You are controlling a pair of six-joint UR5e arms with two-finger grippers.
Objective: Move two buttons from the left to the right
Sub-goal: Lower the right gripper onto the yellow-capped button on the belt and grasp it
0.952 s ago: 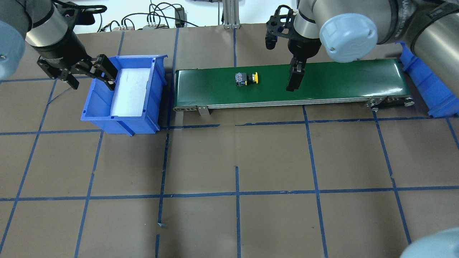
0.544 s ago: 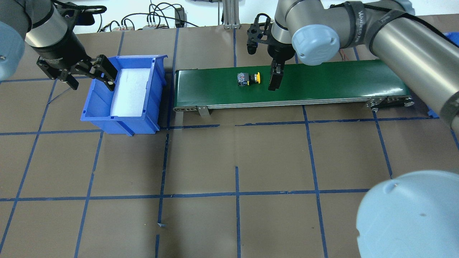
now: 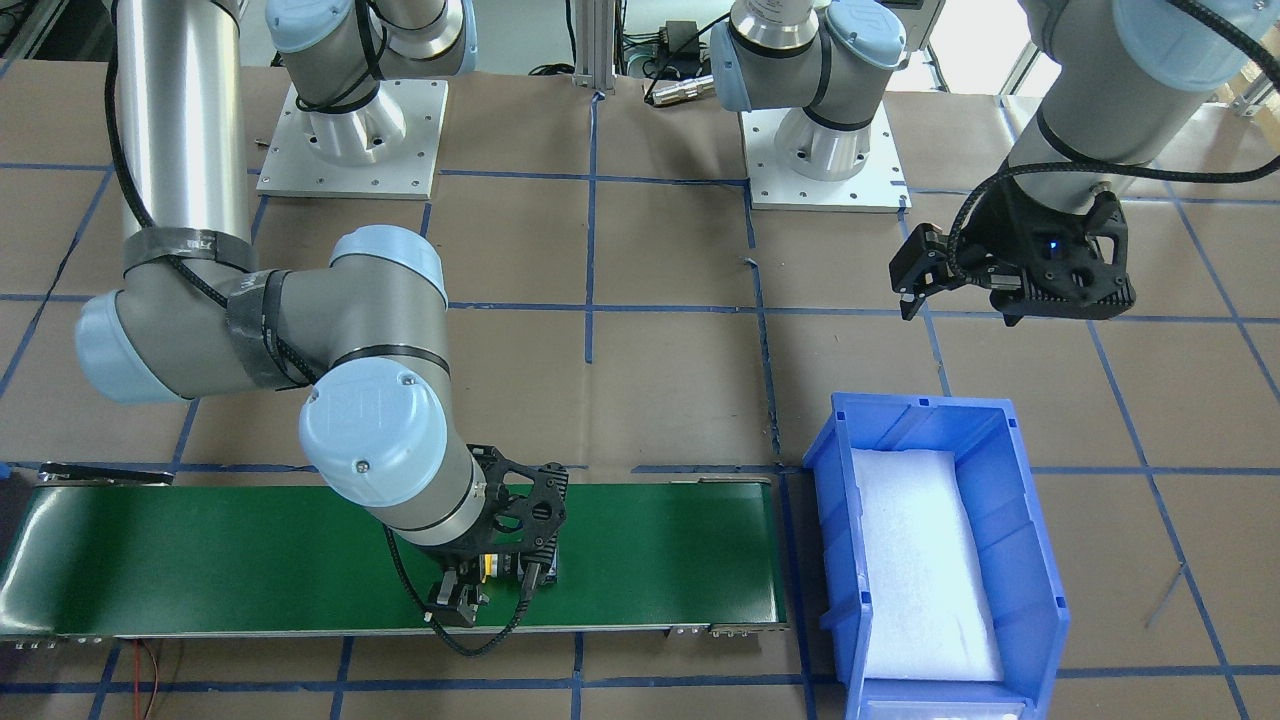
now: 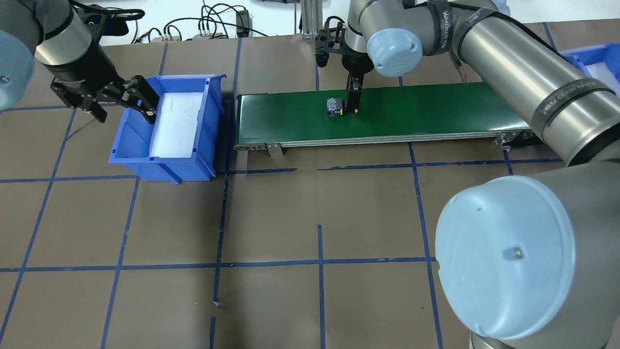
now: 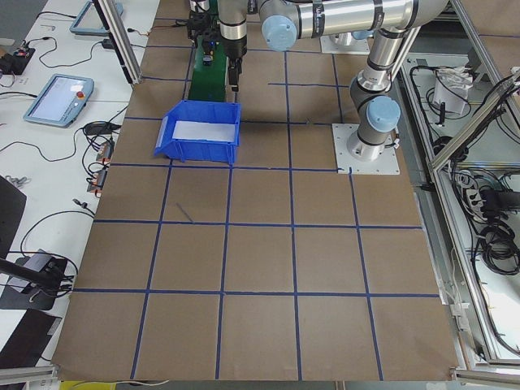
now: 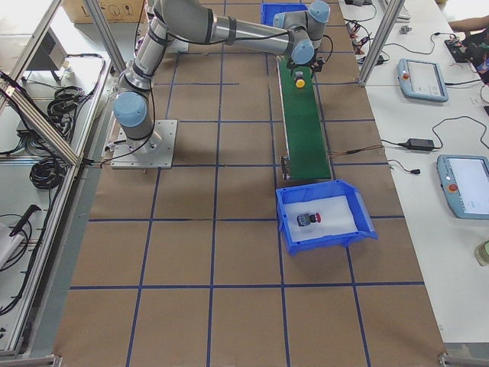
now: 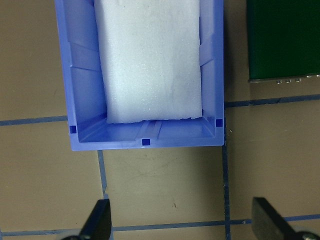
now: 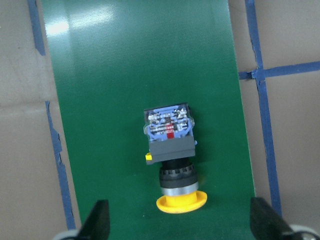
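Observation:
The yellow button (image 8: pixel 172 160) lies on its side on the green conveyor belt (image 4: pixel 436 111); it also shows in the overhead view (image 4: pixel 334 106). My right gripper (image 4: pixel 349 99) hangs just over its yellow cap, open, with the fingers (image 8: pixel 97 222) wide on both sides of the cap and not touching it. A small dark button with a red cap (image 6: pixel 308 219) shows in the blue bin (image 6: pixel 359 229) only in the exterior right view; the other views show just white foam there. My left gripper (image 4: pixel 123 104) is open and empty beside the bin's left wall (image 4: pixel 127 131).
A second blue bin (image 4: pixel 588 60) stands past the conveyor's right end, mostly hidden by my right arm. Cables and an aluminium post (image 4: pixel 310 19) sit behind the belt. The brown table (image 4: pixel 319 218) has blue tape grid lines.
My right gripper has moved left along the belt, from well right of the yellow button to just over its cap. The button has drifted slightly right. The left arm has not moved.

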